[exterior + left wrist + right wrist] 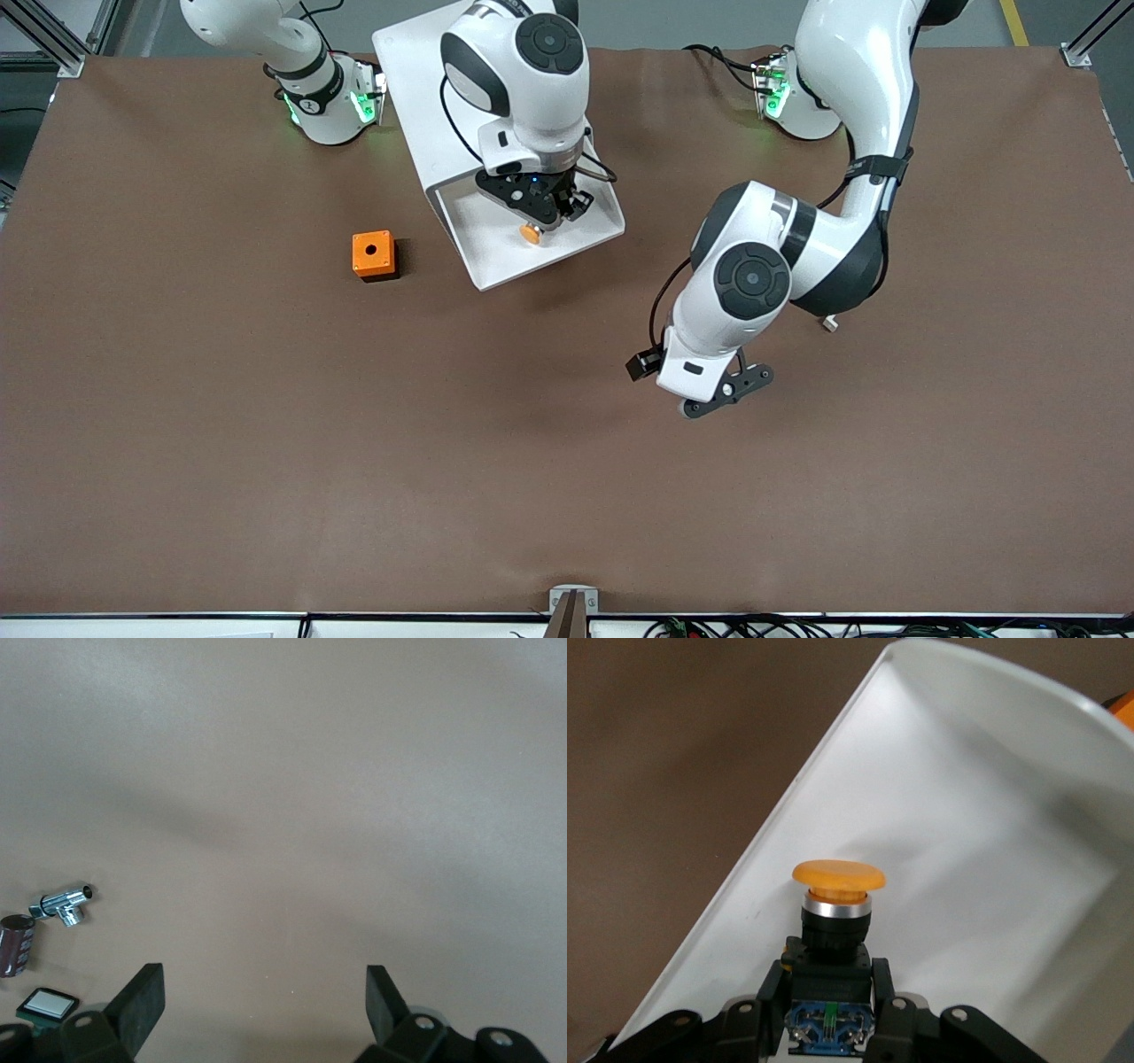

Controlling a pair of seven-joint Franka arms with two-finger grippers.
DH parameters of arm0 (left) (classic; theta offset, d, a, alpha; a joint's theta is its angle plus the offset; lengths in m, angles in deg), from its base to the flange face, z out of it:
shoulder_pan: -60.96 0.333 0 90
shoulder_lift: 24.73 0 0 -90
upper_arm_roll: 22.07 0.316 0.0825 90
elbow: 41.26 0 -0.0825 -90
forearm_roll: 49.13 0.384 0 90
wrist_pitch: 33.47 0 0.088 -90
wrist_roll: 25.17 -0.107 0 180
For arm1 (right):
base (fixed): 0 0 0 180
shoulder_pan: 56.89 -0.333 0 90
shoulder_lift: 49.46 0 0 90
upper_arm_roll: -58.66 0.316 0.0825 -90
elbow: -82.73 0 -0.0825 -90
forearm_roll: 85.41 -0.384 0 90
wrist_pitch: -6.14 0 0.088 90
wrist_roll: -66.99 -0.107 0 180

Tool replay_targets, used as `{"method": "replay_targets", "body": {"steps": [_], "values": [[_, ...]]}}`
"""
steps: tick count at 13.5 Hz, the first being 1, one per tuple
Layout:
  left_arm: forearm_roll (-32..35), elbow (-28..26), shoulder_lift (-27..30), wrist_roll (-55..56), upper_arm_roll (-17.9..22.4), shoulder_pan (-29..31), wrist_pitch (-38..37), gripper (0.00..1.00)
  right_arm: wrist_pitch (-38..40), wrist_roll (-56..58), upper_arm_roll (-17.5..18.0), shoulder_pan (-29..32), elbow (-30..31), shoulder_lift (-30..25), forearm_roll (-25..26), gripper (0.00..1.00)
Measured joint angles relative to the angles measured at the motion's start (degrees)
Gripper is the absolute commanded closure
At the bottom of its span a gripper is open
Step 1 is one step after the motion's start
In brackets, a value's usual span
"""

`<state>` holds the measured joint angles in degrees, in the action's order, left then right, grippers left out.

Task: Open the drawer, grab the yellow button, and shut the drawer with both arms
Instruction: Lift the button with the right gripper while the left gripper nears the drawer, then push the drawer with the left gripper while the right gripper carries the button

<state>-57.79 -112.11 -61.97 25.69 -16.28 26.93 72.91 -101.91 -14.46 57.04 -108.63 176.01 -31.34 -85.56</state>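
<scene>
With the drawer (567,252) open, the right gripper (830,1014) above it is clamped on the button (837,904) between its fingers, leaving the closing, while the left gripper (264,1001) waits spread wide over bare table.

Counts: two white arms, one claw each, so left claw (728,392) and right claw (542,209). One white cabinet (425,80) with one drawer (532,252) pulled out. One orange-capped button (837,904). One orange cube (373,254) with a single hole in its top. Left wrist view adds three small loose parts on the desk (221,443): one shiny metal fitting (64,903), one dark cylindrical capacitor (15,944), one small black-and-white part (49,1005).
</scene>
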Motion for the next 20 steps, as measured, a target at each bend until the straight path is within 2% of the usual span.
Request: {"method": "replay_targets", "body": {"steps": [4,10,15,20], "values": [[0.49,0.01,0.43,0.15,-0.01,-0.35,-1.17,0.0,7.22,9.2,-0.35,5.84,-4.78,-0.83,0.01,1.0],[0.51,-0.09,1.51,0.24,-0.16,-5.26,-3.57,0.0,12.83,36.85,-0.95,23.81,-4.59,-4.85,0.06,1.0],[0.51,-0.43,1.49,0.86,-0.28,-9.05,-3.73,0.0,11.39,52.31,-1.06,34.08,-1.17,-5.45,2.12,1.0],[0.51,-0.98,1.35,0.82,-0.4,-11.73,-3.53,0.0,1.15,72.55,-1.17,47.23,5.76,-5.38,2.74,1.0]]}}
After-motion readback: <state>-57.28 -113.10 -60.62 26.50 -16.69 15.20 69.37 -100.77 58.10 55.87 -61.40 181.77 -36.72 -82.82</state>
